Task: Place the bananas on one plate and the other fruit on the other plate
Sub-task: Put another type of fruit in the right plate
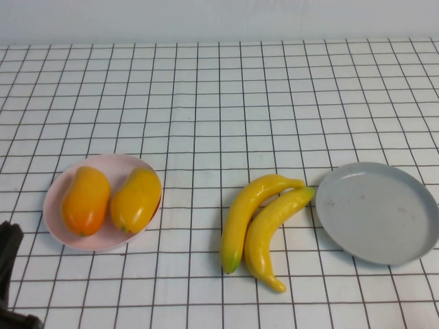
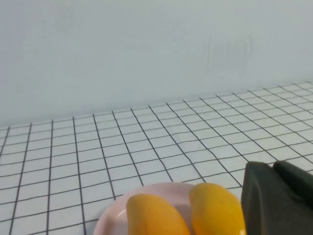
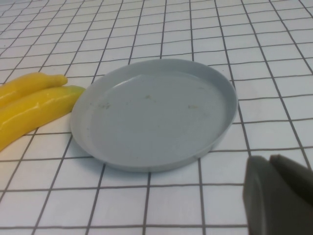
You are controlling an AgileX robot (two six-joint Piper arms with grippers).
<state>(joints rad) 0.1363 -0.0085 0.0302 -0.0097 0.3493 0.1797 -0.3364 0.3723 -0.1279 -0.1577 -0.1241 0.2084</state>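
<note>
Two orange-yellow mango-like fruits [image 1: 86, 200] [image 1: 136, 199] lie side by side on the pale pink plate [image 1: 110, 161] at the left. Two long yellow bananas [image 1: 247, 212] [image 1: 271, 229] lie together on the table at centre, their far tips next to the rim of the grey plate [image 1: 377, 212], which holds nothing. My left gripper [image 1: 10, 274] sits at the near left corner, short of the pink plate; in the left wrist view [image 2: 273, 165] it is shut and empty, beside a fruit [image 2: 215, 210]. My right gripper [image 3: 270, 159] is shut and empty, near the grey plate [image 3: 156, 112].
The table is covered by a white cloth with a black grid [image 1: 219, 103]. A pale wall stands at its far edge. The right gripper does not show in the high view.
</note>
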